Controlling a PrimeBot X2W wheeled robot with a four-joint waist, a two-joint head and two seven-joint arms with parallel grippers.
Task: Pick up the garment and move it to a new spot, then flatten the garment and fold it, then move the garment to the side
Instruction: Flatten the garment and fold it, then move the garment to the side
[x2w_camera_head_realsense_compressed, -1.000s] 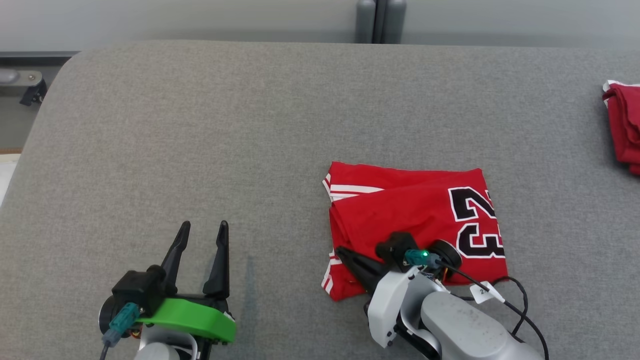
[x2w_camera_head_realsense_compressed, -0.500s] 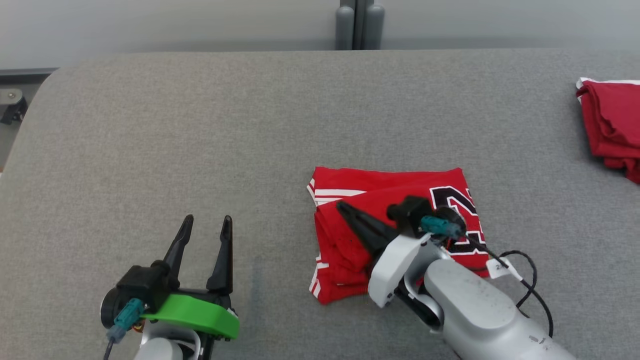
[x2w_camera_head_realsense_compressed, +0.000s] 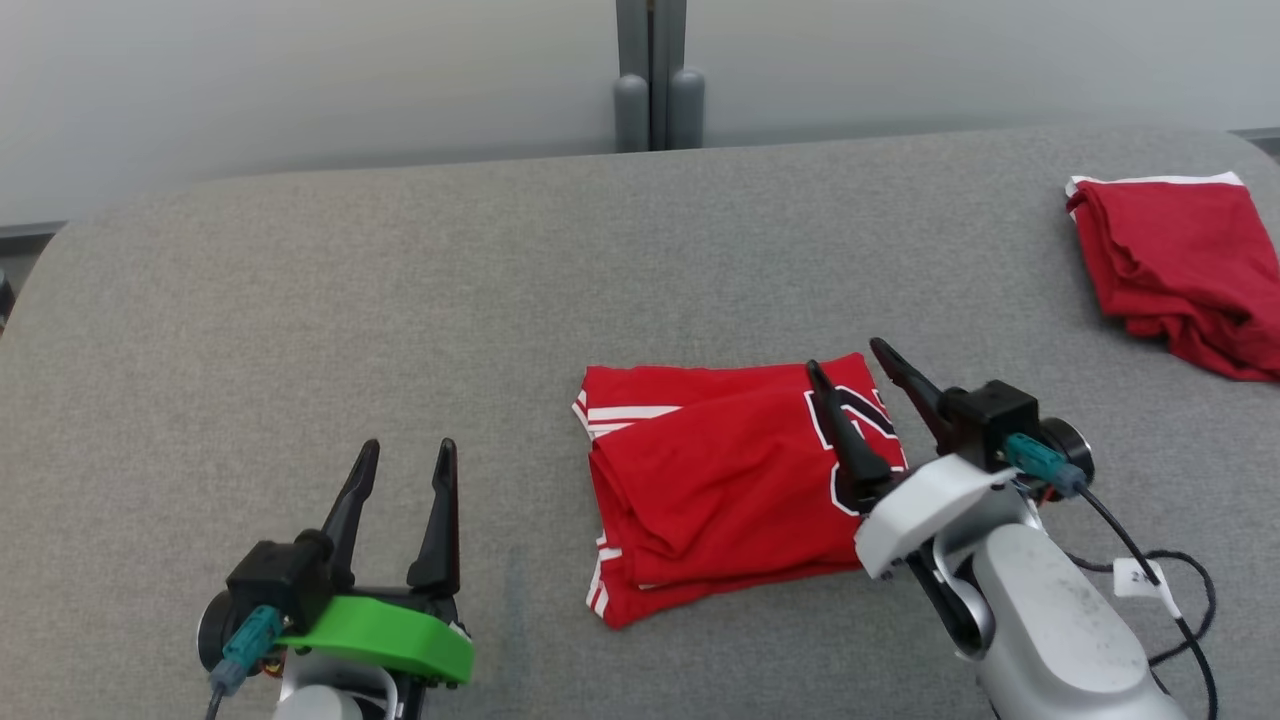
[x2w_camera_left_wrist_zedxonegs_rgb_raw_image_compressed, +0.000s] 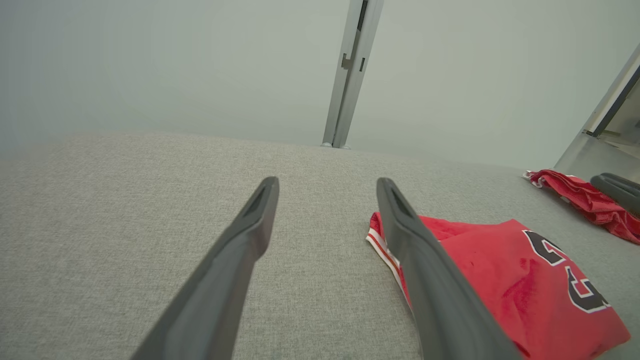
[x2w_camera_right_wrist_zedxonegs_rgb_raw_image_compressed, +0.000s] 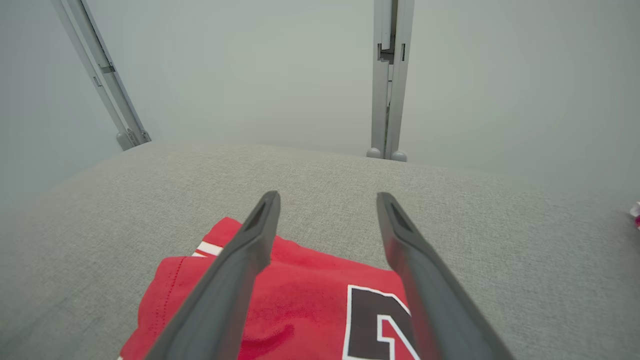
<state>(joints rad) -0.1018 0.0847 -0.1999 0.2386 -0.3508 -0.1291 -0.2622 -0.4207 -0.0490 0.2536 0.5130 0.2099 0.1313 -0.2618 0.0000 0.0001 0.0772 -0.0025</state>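
The garment is a red jersey with white stripes and a black number, lying folded on the grey table. It also shows in the left wrist view as the garment and in the right wrist view as the garment. My right gripper hangs open over the garment's right edge, nothing between its fingers; in its own view the right gripper is spread wide. My left gripper stands open at the lower left, apart from the garment, and shows as the left gripper with empty fingers.
A second red cloth lies bunched at the table's far right. A grey post rises behind the table's far edge. The right arm's black cable loops over the table by the wrist.
My right gripper has opened, letting go of the garment, and moved from its left front corner to its right edge. The head camera has shifted, so the whole scene sits further left.
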